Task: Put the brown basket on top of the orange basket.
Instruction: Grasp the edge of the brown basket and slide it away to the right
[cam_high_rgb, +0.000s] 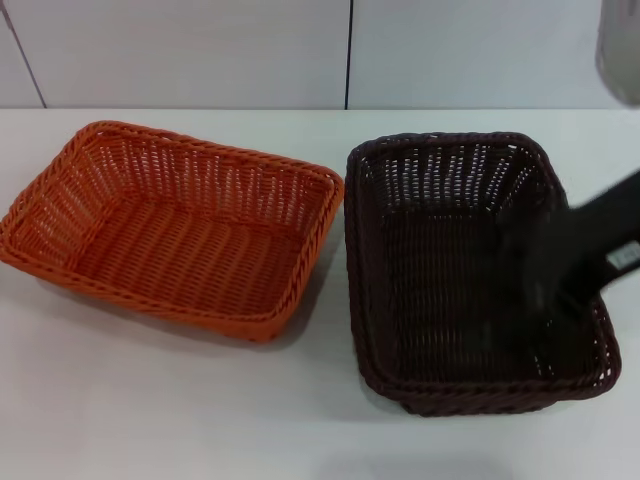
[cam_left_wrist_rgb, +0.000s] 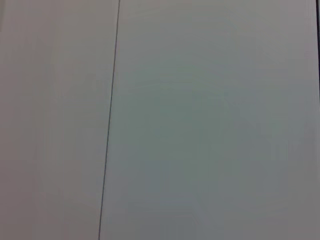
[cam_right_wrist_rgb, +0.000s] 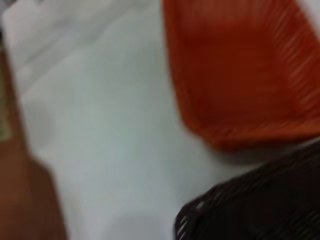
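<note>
The brown basket (cam_high_rgb: 465, 270) stands upright on the white table (cam_high_rgb: 150, 400), to the right of centre in the head view. The orange basket (cam_high_rgb: 175, 225) stands beside it on the left, a narrow gap between their rims. My right gripper (cam_high_rgb: 545, 270) reaches in from the right and is over the brown basket's right side, blurred by motion. The right wrist view shows the orange basket (cam_right_wrist_rgb: 240, 75) and a corner of the brown basket (cam_right_wrist_rgb: 260, 205). My left gripper is out of view; its wrist view shows only a pale wall.
A white wall with a vertical seam (cam_high_rgb: 349, 50) stands behind the table. The right wrist view shows the table edge and a brown floor (cam_right_wrist_rgb: 25, 200) beyond it. Bare table lies in front of both baskets.
</note>
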